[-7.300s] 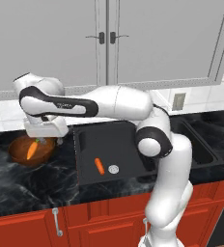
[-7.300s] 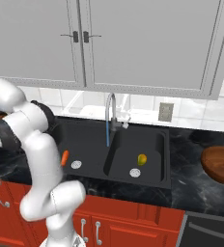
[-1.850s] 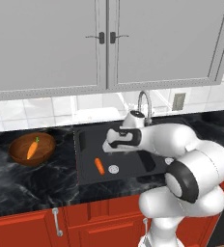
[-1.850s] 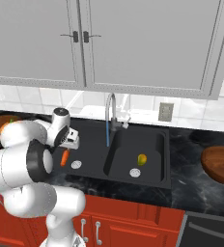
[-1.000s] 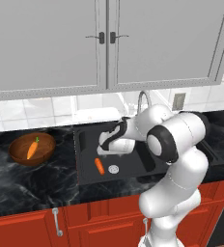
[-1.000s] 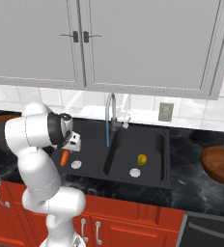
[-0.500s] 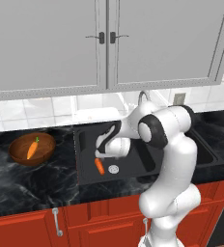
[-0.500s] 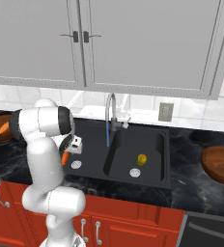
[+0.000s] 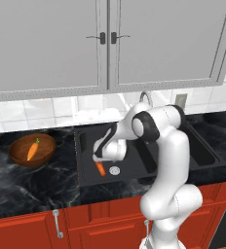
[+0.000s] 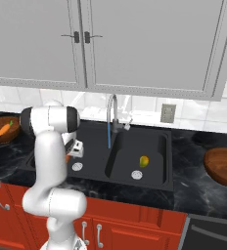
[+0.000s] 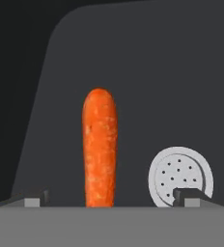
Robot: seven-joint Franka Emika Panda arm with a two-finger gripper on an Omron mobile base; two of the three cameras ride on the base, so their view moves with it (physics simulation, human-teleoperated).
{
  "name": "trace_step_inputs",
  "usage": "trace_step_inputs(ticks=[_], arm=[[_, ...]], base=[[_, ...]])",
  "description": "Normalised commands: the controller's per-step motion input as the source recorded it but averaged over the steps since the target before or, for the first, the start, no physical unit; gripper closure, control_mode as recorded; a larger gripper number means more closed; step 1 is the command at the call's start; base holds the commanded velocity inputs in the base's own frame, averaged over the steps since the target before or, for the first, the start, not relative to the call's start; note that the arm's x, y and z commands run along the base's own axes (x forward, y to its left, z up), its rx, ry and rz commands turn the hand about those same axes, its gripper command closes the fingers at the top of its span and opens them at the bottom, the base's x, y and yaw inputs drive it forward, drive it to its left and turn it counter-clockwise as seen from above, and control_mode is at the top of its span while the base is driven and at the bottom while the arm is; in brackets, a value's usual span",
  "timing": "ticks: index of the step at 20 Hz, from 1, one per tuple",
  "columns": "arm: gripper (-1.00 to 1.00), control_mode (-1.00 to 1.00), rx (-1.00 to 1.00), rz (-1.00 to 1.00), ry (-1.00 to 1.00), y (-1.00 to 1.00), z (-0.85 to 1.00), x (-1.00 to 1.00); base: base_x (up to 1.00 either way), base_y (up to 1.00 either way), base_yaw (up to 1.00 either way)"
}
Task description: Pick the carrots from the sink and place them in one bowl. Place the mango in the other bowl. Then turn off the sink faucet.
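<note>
Matt black sink (image 9: 88,141), perforated silver metal drain disc (image 11: 180,176), finely pitted matt orange carrot (image 11: 99,147), glossy brown wooden bowl (image 9: 18,148), glossy veined black stone counter (image 9: 32,187), polished metal faucet (image 10: 112,116), smooth red cabinet fronts (image 10: 145,233).

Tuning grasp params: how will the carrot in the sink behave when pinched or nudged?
Carrot looks stiff and straight, so it probably won't flex. Its round, tapered body lies flat on the smooth sink floor, so a nudge may roll it, perhaps toward the drain. The open gripper straddles it; the smooth skin may slip.
</note>
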Motion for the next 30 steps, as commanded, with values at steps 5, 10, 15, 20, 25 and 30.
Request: trace_step_inputs(ticks=[5, 10, 15, 20, 25, 30], arm=[[-1.0, -1.0, 0.0, 0.0, 0.0, 0.13, -0.31, 0.27], [-1.0, -1.0, 0.0, 0.0, 0.0, 0.15, -0.31, 0.27], [-1.0, -1.0, 0.0, 0.0, 0.0, 0.17, -0.26, 0.24], [-1.0, -1.0, 0.0, 0.0, 0.0, 0.19, -0.27, 0.24], [1.0, -1.0, 0.0, 0.0, 0.0, 0.23, -0.29, 0.23], [1.0, -1.0, 0.0, 0.0, 0.0, 0.05, -0.06, 0.04]], base=[[0.0, 0.0, 0.0], [0.0, 0.0, 0.0], [0.0, 0.0, 0.0], [0.0, 0.0, 0.0], [0.0, 0.0, 0.0], [0.0, 0.0, 0.0]])
